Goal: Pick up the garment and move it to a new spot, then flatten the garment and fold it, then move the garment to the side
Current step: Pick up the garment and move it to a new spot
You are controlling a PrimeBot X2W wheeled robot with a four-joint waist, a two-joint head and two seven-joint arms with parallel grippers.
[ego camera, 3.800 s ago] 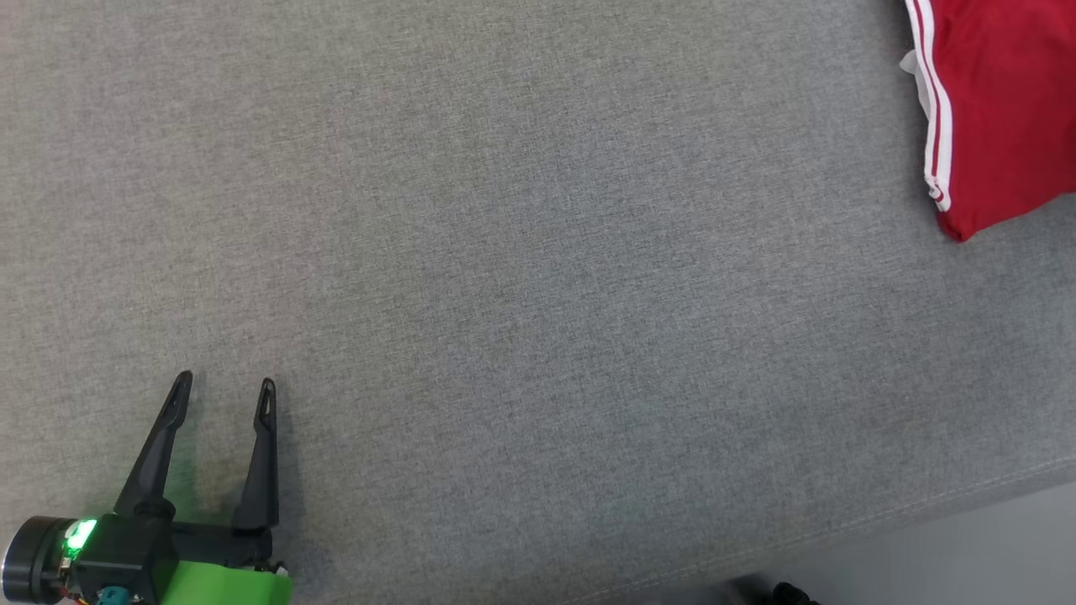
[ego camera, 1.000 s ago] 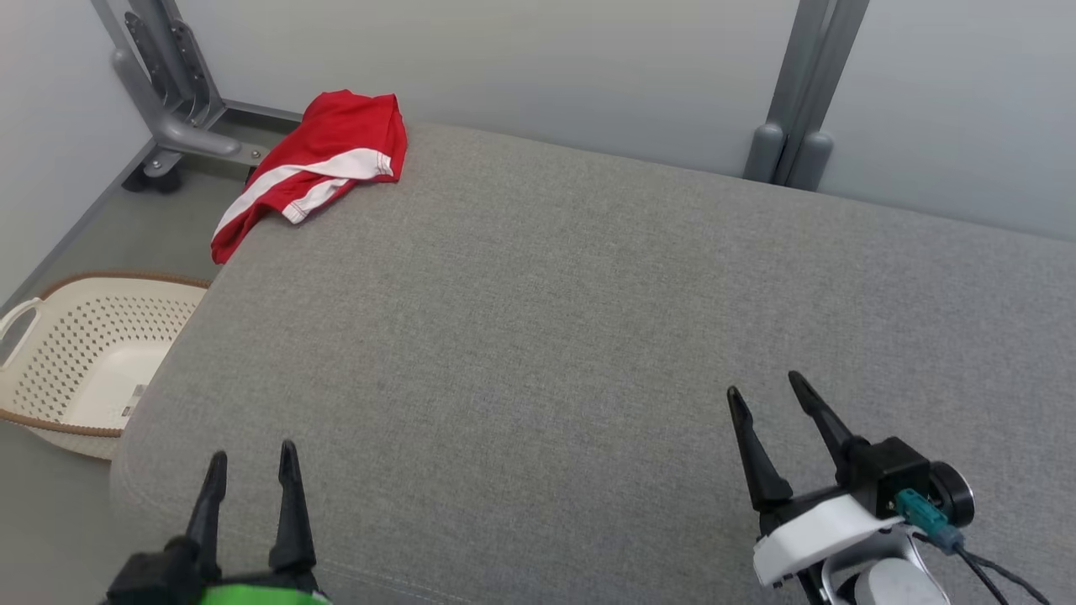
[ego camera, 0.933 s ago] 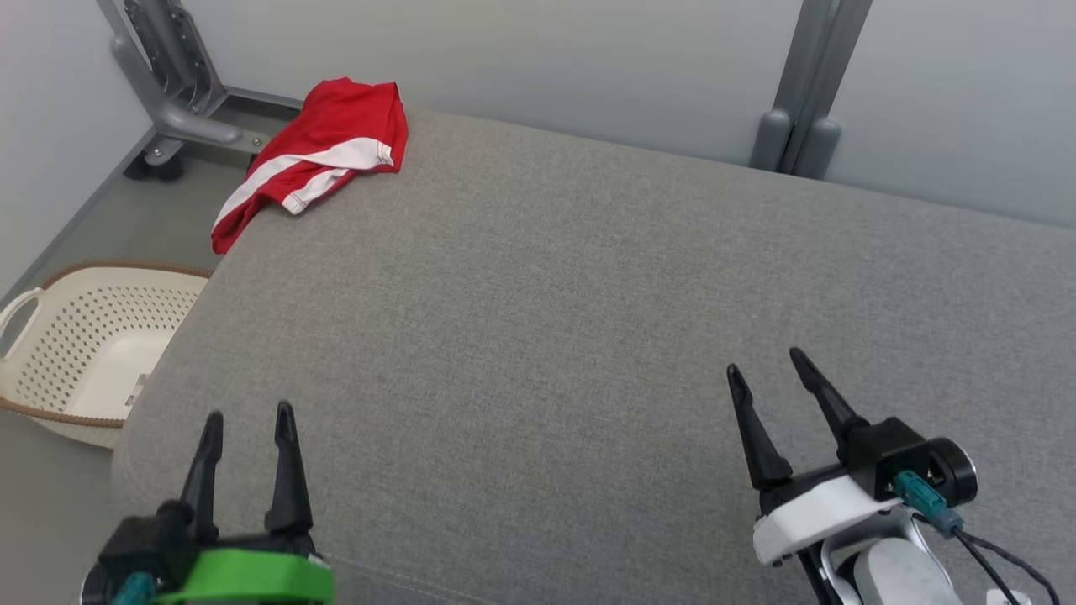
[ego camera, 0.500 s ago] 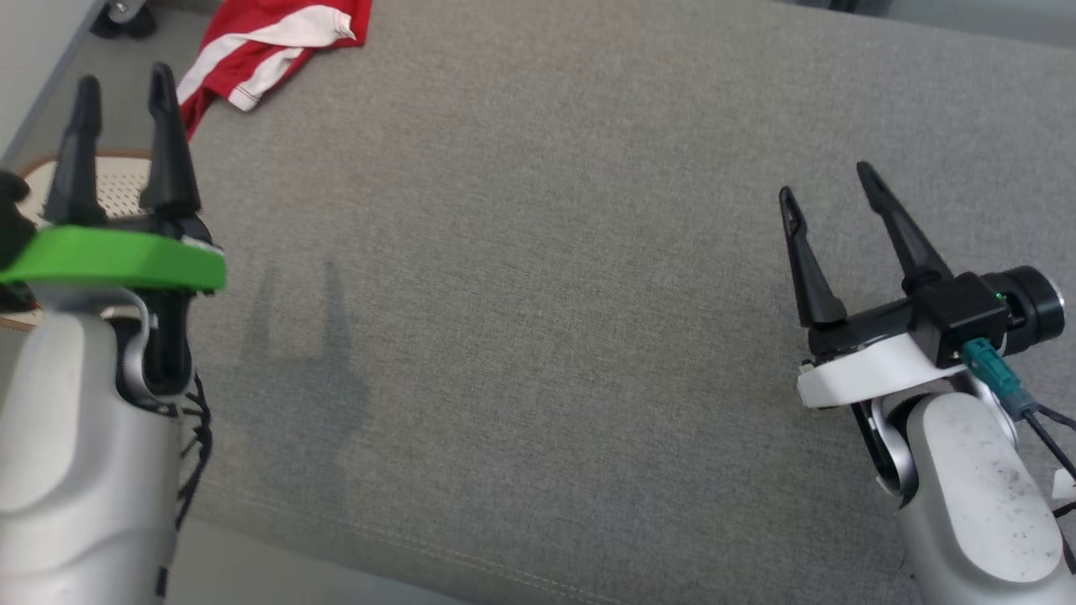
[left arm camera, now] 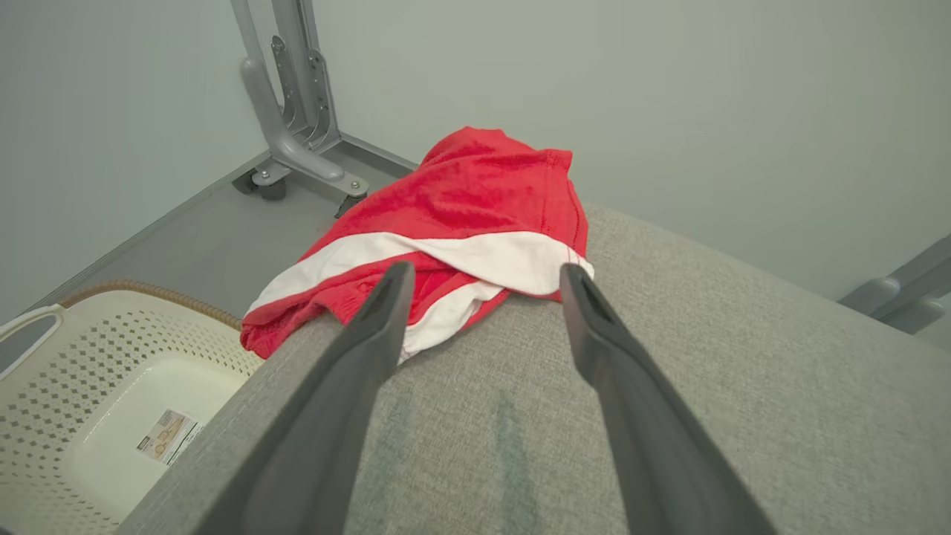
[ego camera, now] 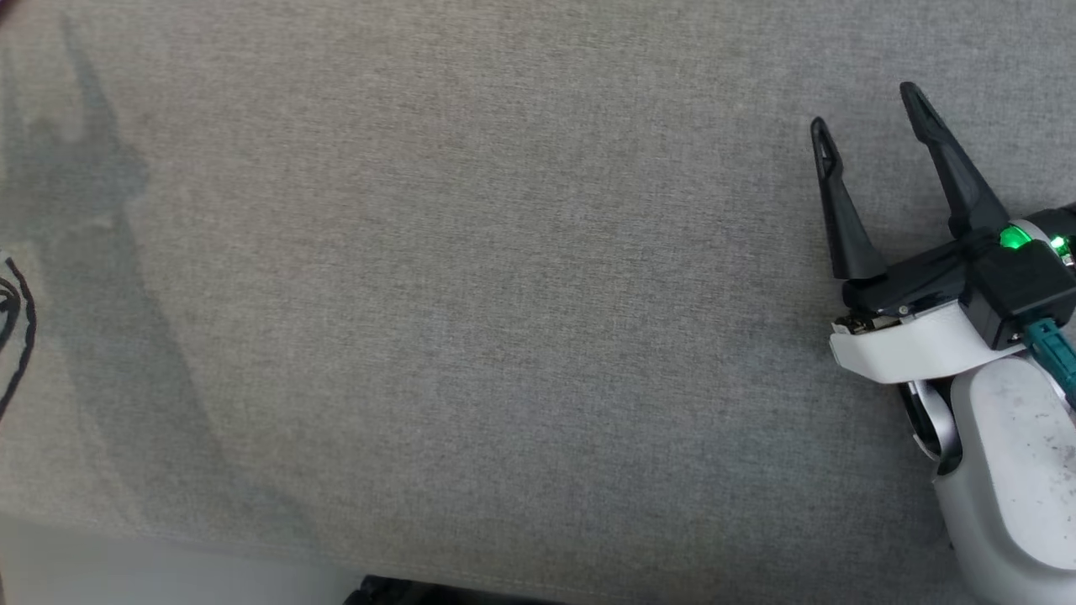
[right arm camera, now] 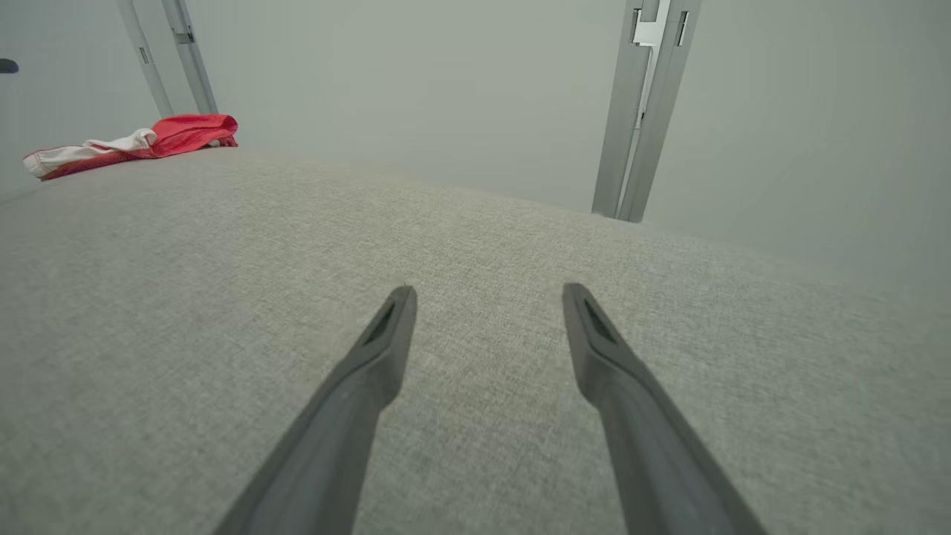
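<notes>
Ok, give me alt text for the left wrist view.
A crumpled red garment with a white band lies at the far corner of the grey cushion, drooping over its edge, just ahead of the open, empty left gripper. A cream perforated basket stands on the floor at lower left; a grey metal frame stands behind.

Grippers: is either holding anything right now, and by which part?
Nothing is held. The left gripper is open, fingers pointing at the red garment without gripping it; the right gripper is open above the grey cushion.
</notes>
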